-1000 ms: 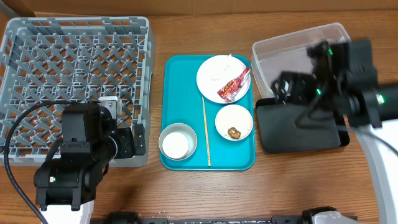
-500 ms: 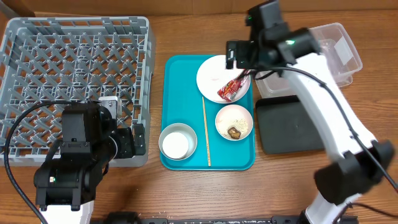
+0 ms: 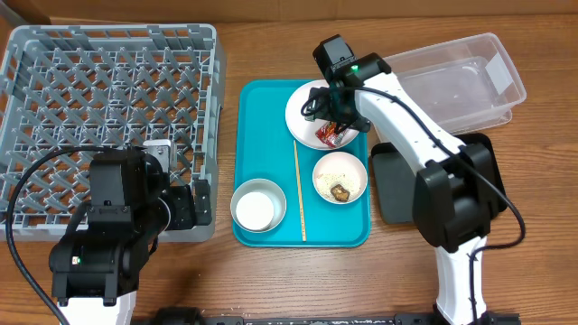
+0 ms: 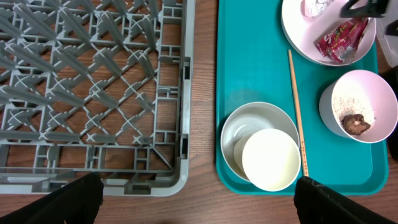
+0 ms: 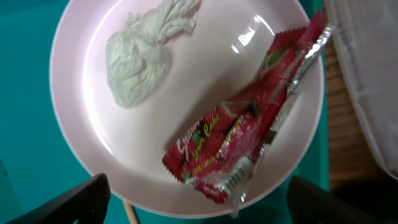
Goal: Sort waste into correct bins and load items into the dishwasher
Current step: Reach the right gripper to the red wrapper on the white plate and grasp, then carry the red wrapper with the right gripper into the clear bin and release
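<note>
Near the far edge of the bench (image 3: 271,271), the wrapper (image 5: 242,134) lay on the plate (image 5: 81,87) just under the right pincer (image 5: 202,204), released wide. The wrapper's long axis slanted toward the far right corner, oblique to the jaws.

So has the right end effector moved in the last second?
Yes. The right end effector swung left, from off the teal tray's right edge by the black tray to above the white plate.
</note>
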You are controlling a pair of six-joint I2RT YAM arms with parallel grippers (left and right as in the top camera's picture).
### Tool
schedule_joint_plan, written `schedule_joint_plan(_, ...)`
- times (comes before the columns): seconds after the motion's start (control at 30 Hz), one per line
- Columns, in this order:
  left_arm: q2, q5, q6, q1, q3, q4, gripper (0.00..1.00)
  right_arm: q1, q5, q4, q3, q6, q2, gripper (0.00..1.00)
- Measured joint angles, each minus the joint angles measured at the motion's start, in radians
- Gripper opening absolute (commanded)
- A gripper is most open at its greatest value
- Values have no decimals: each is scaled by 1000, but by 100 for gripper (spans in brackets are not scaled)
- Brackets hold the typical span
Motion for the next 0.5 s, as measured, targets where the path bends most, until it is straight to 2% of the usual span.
schedule_joint_plan(0.17,0,0,0,0,0,0,100,0,0,14,0,34,58,88)
schedule_joint_plan(0.27,0,0,0,0,0,0,100,0,0,13,0,49,99,78)
schedule_joint_plan(0.3,0,0,0,0,0,0,100,0,0,12,0,55,109,73)
schedule_joint_plan(0.37,0,0,0,0,0,0,100,0,0,9,0,65,124,56)
schedule_joint_plan(0.43,0,0,0,0,0,0,100,0,-1,5,0,64,130,33)
schedule_joint_plan(0.5,0,0,0,0,0,0,100,0,-1,-2,1,73,130,15)
